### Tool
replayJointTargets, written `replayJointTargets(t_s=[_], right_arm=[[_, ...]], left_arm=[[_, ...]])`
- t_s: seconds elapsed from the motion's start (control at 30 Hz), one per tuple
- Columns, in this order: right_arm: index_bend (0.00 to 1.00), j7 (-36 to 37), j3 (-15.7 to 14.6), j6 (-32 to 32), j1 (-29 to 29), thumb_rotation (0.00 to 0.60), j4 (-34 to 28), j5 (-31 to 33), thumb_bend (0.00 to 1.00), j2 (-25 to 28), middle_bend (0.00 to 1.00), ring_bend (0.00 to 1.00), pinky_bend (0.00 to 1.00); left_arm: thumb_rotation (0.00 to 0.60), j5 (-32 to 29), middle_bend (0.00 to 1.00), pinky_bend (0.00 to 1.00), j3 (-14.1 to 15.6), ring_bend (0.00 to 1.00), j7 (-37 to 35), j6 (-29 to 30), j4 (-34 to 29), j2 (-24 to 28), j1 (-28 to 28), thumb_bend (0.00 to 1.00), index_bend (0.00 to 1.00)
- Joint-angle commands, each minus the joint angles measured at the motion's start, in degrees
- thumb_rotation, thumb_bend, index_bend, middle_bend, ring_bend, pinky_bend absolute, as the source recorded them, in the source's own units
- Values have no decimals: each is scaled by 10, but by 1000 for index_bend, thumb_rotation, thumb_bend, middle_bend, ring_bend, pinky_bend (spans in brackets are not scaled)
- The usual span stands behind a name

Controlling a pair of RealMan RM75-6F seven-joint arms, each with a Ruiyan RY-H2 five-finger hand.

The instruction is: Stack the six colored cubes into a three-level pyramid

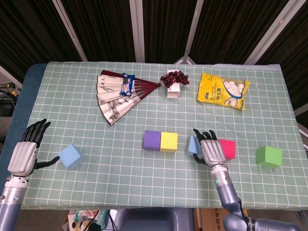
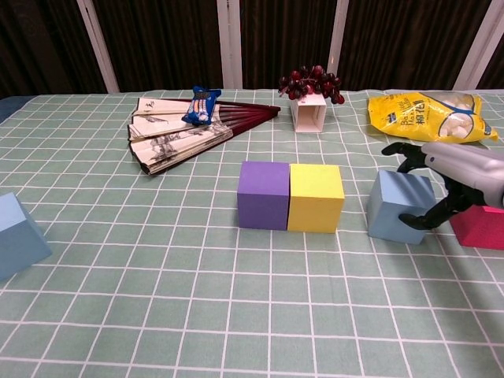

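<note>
A purple cube and a yellow cube stand side by side, touching, mid-table. Just right of them, with a small gap, a light blue cube rests flat on the cloth. My right hand grips it, fingers over its far top edge and thumb on its near right side. A pink cube lies right behind that hand. Further right is a green cube. A second blue cube sits at the left, beside my open left hand, whose thumb points at it.
At the back lie a folding fan with a small blue packet on it, a white box with dark grapes and a yellow snack bag. The green checked cloth runs to the table's front edge.
</note>
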Motion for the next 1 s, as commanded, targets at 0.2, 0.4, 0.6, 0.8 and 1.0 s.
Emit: replayJointTargets(t_s=[0.2,0.4,0.6,0.8,1.0], right_arm=[[0,27,-8,-2,2,600,12,-31,382,1,327,173,0],[0,71,-12,-22,7,600,34,-73,383,11,327,173,0],[0,95,-15,-47,16,600,47,-89,382,23,327,173,0],[0,102,-17,-65,26,600,56,-92,382,25,327,173,0],[0,99,-19,-71,36,600,66,-102,383,20,327,173,0]], left_arm=[[600,1,4,50,-2,7,-1,-1,0,0,2,91,0],[600,1,4,50,-4,7,-1,-2,0,-1,2,91,0],[600,0,4,50,-5,7,0,-3,0,-1,3,91,0],[600,-2,4,50,-7,7,1,-6,0,-1,3,91,0],[600,-7,4,50,-9,7,0,-10,-1,-1,3,91,0]])
